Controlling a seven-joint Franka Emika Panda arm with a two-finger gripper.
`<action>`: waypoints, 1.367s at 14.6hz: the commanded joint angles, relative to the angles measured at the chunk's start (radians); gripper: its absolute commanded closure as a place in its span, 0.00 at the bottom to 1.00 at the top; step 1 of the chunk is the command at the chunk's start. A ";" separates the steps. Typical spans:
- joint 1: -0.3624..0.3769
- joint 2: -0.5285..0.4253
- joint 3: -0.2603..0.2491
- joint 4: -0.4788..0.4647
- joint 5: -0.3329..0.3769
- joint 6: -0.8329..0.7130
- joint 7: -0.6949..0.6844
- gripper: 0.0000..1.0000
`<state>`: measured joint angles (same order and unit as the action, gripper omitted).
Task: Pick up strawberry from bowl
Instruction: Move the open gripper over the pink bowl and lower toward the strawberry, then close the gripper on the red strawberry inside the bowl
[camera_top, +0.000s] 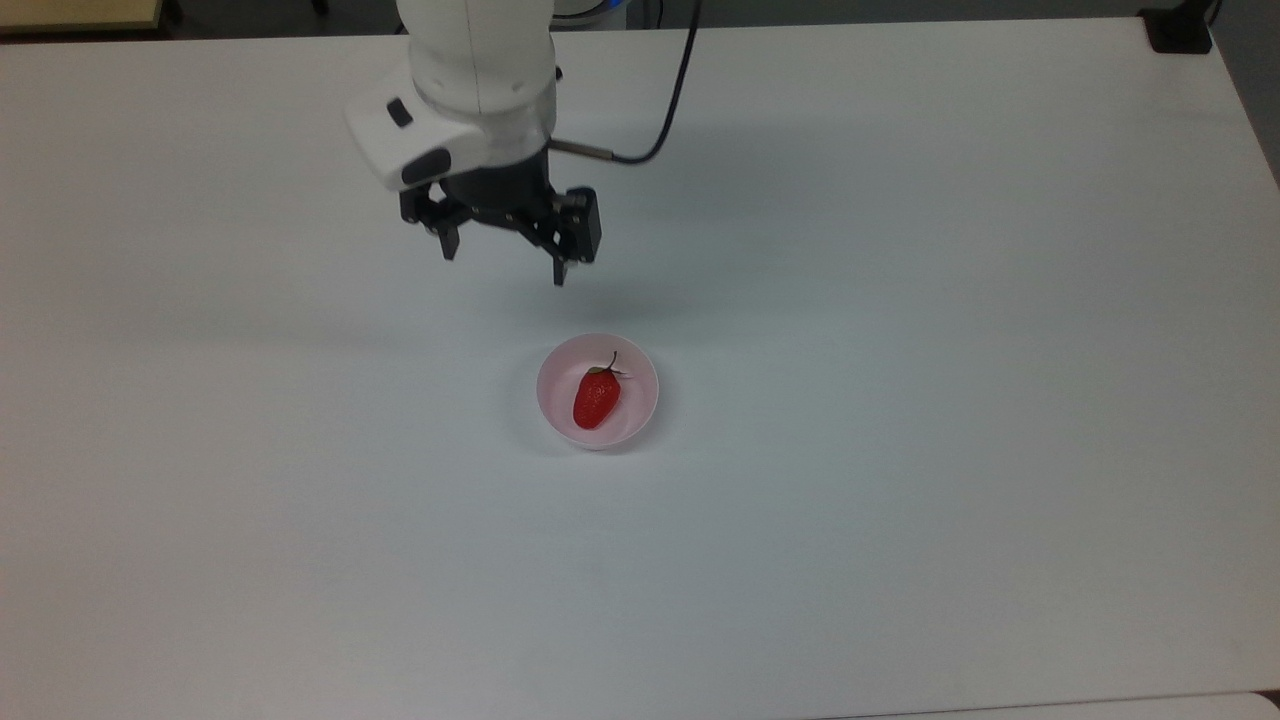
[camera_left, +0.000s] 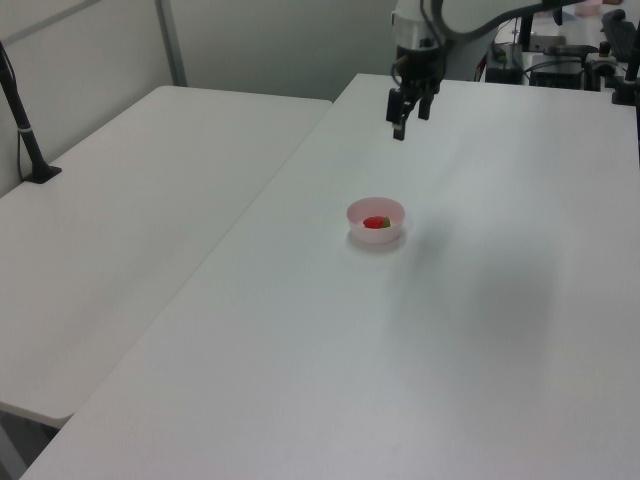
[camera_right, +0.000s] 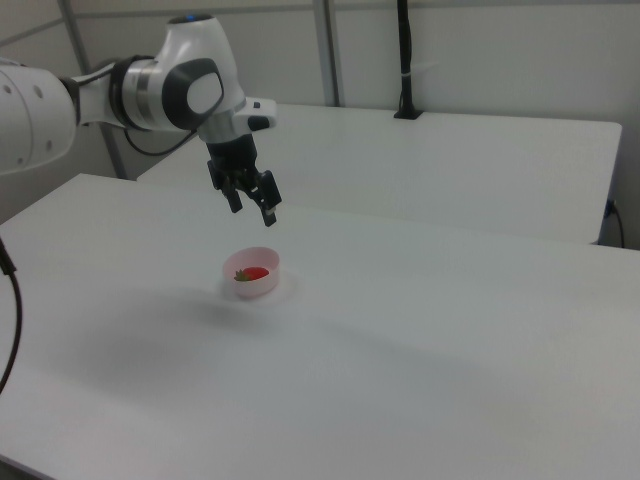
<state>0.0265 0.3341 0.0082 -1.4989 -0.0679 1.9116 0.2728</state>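
Hanging above the white table, the gripper is seen with fingers spread wide and nothing held between them. It is placed up and to the top view's left of the bowl, apart from it. The strawberry is lying inside the bowl, stem toward the top view's upper edge

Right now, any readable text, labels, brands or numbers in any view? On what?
None readable in the three views.
Strawberry: no label.
Bowl: plain walls, no print.
Pincer, open above the table: no marking readable.
Arm: white shell with dark patches, no lettering legible.
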 joint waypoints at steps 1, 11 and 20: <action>0.045 0.086 -0.001 0.040 0.014 0.070 0.100 0.00; 0.082 0.181 -0.001 0.040 0.007 0.156 0.270 0.26; 0.107 0.249 -0.007 0.035 0.005 0.198 0.316 0.27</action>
<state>0.1115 0.5638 0.0137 -1.4711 -0.0679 2.0808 0.5562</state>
